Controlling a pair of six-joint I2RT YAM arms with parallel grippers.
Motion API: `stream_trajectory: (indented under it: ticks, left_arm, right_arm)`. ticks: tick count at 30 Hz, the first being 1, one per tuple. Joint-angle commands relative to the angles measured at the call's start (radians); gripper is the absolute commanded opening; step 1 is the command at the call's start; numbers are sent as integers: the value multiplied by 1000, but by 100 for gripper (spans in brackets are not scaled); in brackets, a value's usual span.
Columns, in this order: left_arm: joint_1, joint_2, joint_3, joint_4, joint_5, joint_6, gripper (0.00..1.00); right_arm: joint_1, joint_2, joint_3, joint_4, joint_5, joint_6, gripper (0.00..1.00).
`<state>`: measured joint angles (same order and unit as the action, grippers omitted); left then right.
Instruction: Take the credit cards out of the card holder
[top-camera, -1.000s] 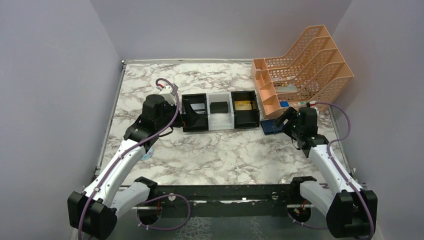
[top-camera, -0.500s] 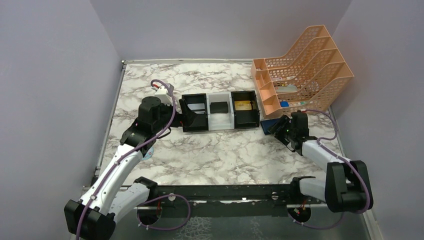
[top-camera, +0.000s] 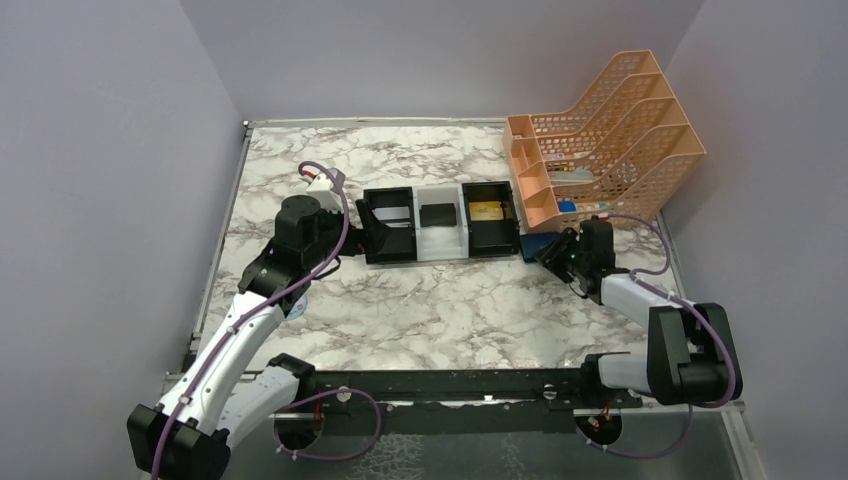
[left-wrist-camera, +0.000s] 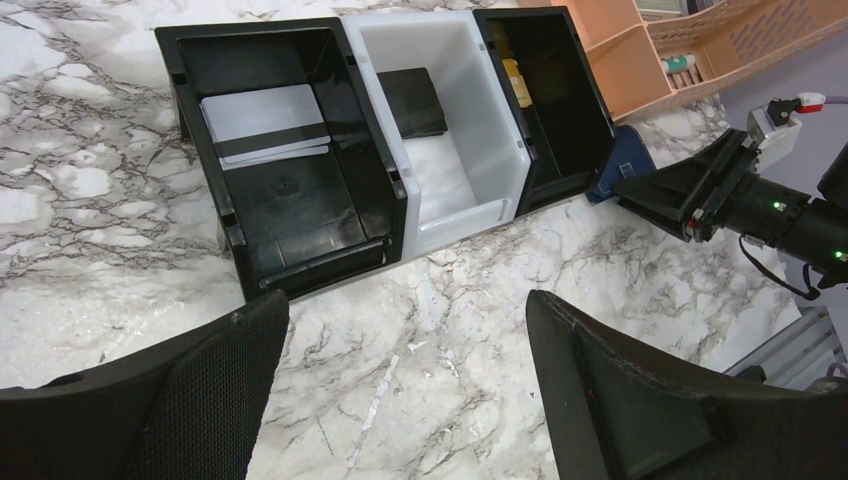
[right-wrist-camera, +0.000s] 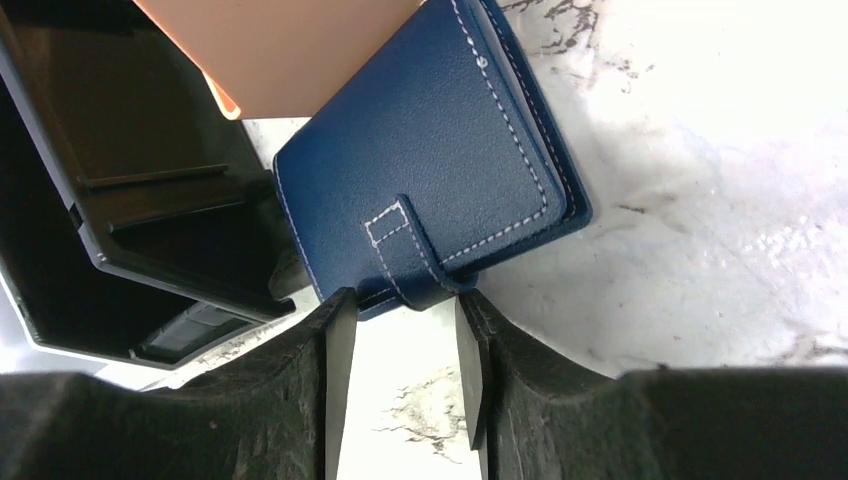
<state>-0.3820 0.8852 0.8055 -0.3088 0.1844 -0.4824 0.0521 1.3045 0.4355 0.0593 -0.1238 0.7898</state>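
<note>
My right hand (right-wrist-camera: 400, 310) sat low on the tabletop (right-wrist-camera: 700, 150) with its fingers (right-wrist-camera: 335, 340) drawn narrow on either side of the strap tab of the card holder (right-wrist-camera: 420, 190); I could not tell whether they gripped it. The holder lay closed and flat, just beside the right black tray (right-wrist-camera: 120, 200), one corner hidden by the peach rack (right-wrist-camera: 270, 50). My left hand (left-wrist-camera: 405, 308) hung released, with nothing in it, near the left black tray (left-wrist-camera: 360, 110). A silver-grey card (left-wrist-camera: 262, 120) lay in that tray, a black card (left-wrist-camera: 413, 100) in the white tray (left-wrist-camera: 480, 110), and a gold card (left-wrist-camera: 514, 82) in the right one.
</note>
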Motion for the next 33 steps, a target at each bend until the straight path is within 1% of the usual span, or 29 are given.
stream_trajectory:
  ticks: [1, 5, 6, 8, 10, 15, 18, 22, 26, 27, 30, 33]
  left_arm:
    - [-6, -14, -9, 0, -26, -14, 91]
    - [-5, -6, -7, 1, -28, -15, 91]
    - [-5, -4, -5, 1, -27, -16, 91]
    - [-5, 1, -3, 2, -24, -17, 91]
    - [-6, 6, -1, 3, -21, -18, 91]
    - [-6, 4, -1, 3, -16, -18, 91]
    - [-5, -1, -4, 3, -17, -19, 91]
    - [-5, -11, -9, 3, -21, -19, 91]
    - [-5, -20, -12, 3, -23, -20, 91]
    - [-5, -20, -12, 2, -24, -20, 91]
    - [-5, -19, -14, 3, -28, -21, 91]
    - [-5, -13, -15, 4, -23, -22, 91]
  right_arm:
    - [-3, -70, -30, -8, 81, 6, 39]
    - [-3, -119, -52, -24, 128, 7, 38]
    - [-4, -128, -55, -28, 138, 10, 40]
    - [-4, -137, -58, -35, 158, 26, 47]
    - [-4, -137, -59, -26, 170, 38, 51]
    - [-7, -83, -44, 12, 161, 58, 54]
    - [-8, -32, -31, 27, 149, 65, 53]
    - [-9, -10, -45, 47, 136, 75, 46]
    - [-9, -63, -107, 73, 185, 85, 30]
    - [-9, -78, -118, 82, 187, 74, 29]
    - [-9, -106, -126, 69, 186, 47, 18]
    - [-9, -117, -119, 46, 184, 33, 11]
